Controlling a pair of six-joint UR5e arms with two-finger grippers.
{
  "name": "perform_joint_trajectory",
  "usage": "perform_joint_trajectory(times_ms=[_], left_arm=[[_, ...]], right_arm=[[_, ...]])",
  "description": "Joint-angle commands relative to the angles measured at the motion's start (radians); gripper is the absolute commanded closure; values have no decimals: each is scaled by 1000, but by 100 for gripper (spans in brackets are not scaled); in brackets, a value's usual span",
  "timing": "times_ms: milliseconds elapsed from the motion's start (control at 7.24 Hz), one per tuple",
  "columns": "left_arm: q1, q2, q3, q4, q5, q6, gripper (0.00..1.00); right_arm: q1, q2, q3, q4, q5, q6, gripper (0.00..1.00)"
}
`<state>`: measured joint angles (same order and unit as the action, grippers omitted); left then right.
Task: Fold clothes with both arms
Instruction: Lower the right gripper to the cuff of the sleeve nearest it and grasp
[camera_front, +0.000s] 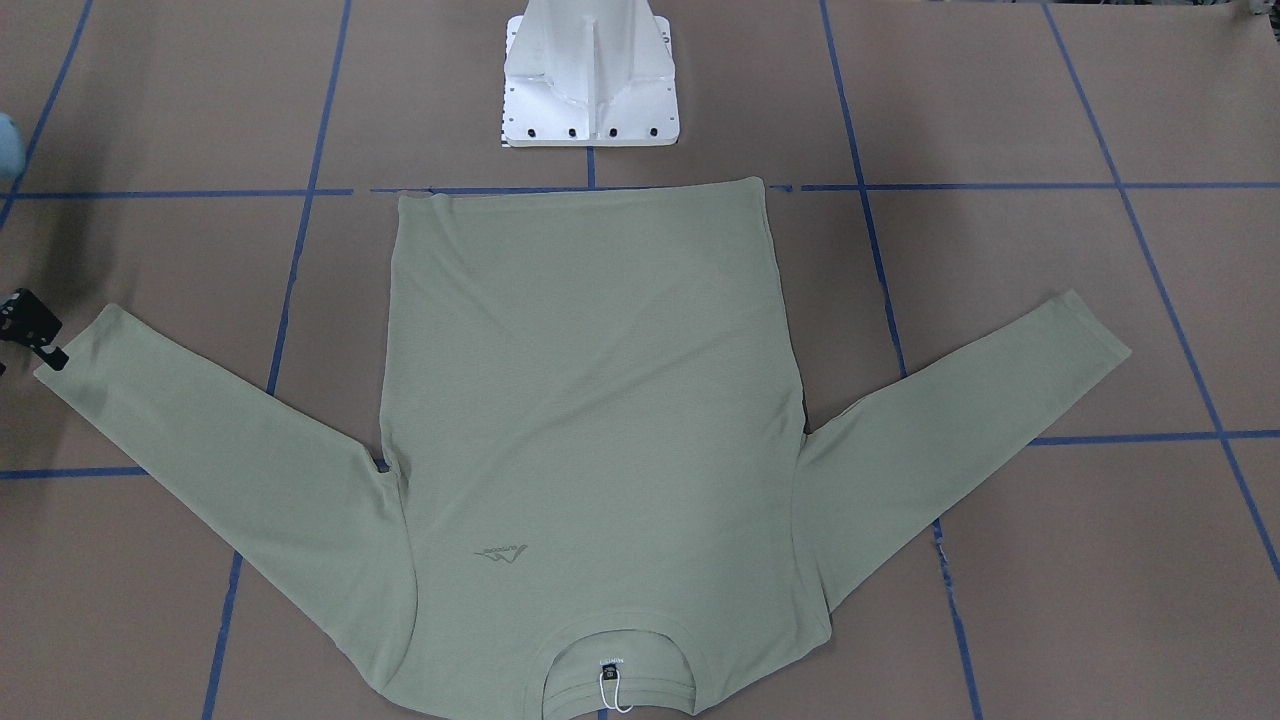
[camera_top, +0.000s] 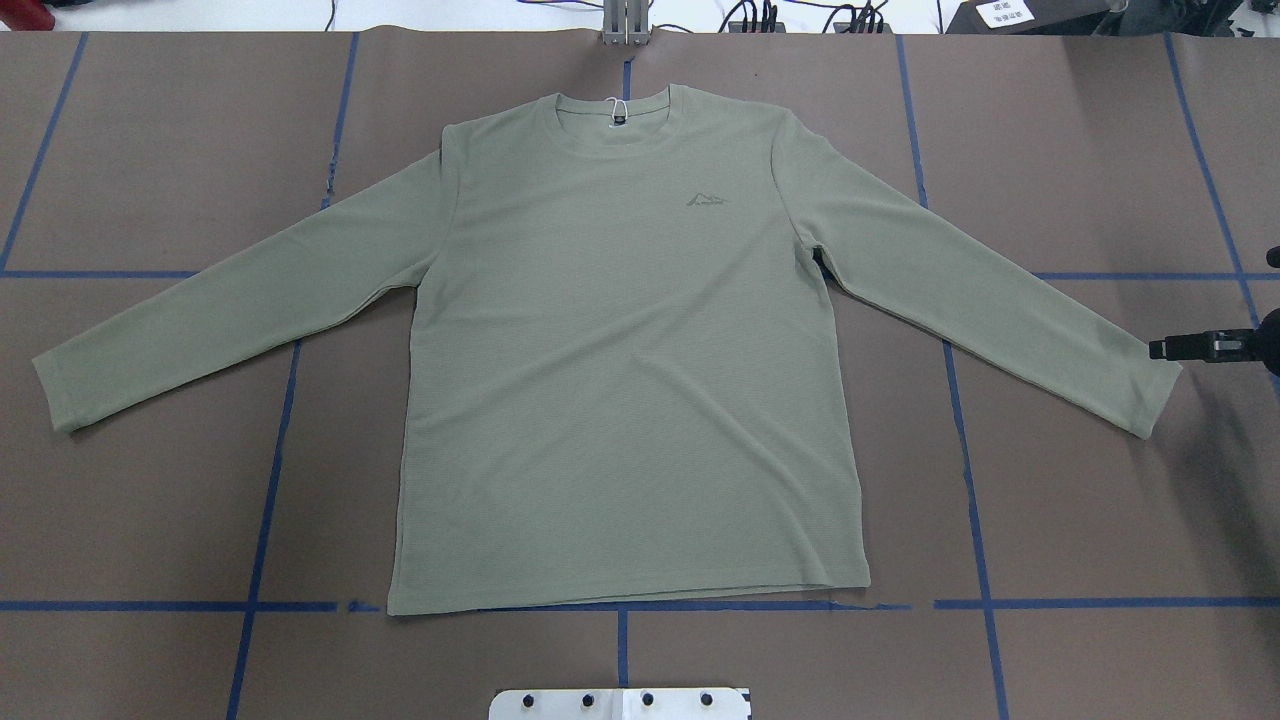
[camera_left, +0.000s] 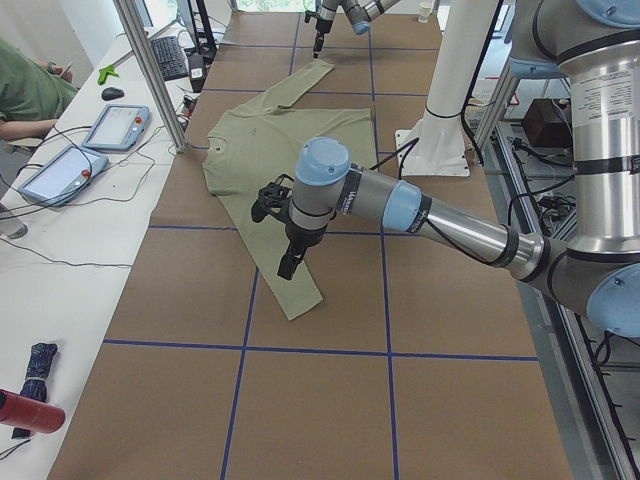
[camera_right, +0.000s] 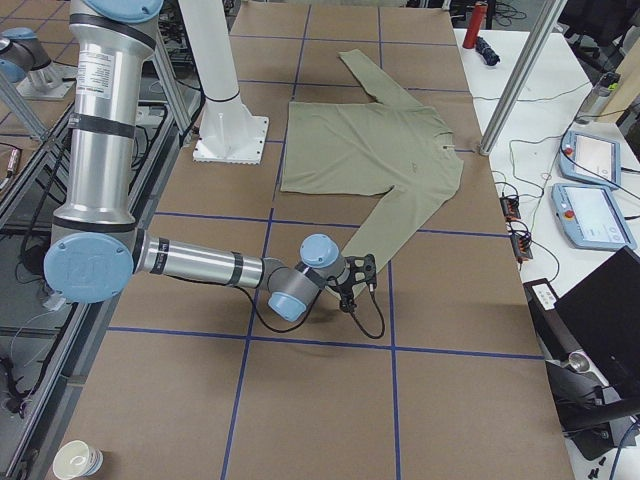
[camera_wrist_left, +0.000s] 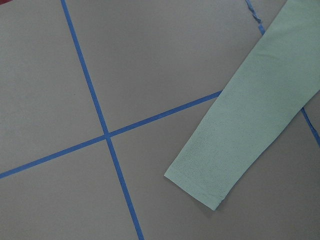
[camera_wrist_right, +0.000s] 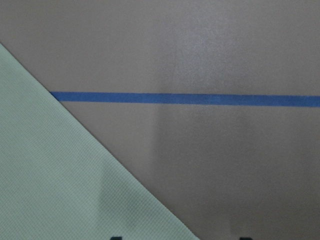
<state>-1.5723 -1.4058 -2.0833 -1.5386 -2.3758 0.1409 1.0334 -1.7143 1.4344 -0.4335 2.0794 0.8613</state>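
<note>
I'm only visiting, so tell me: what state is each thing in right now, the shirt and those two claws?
shirt: unfolded, lying flat, front up, both sleeves spread out.
right gripper: open, at one sleeve's cuff, not closed on it.
left gripper: above the other sleeve; open or shut cannot be told.

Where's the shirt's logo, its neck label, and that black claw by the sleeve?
chest logo (camera_top: 708, 199): overhead view, its middle.
neck label (camera_top: 619, 118): overhead view, black tag.
right gripper (camera_top: 1158, 348): overhead view, fingertips.
</note>
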Motion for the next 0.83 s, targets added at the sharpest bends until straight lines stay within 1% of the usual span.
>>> perform_joint_trajectory(times_ms=[0, 276, 690], left_arm=[[0, 1, 2, 0, 0, 0, 0], [0, 1, 2, 0, 1, 2, 0], [0, 2, 2, 0, 1, 3, 0]], right_arm=[[-33, -7, -2, 1, -33, -2, 23], [-35, -15, -5, -1, -33, -5, 26], [-47, -15, -9, -1, -44, -7, 28]])
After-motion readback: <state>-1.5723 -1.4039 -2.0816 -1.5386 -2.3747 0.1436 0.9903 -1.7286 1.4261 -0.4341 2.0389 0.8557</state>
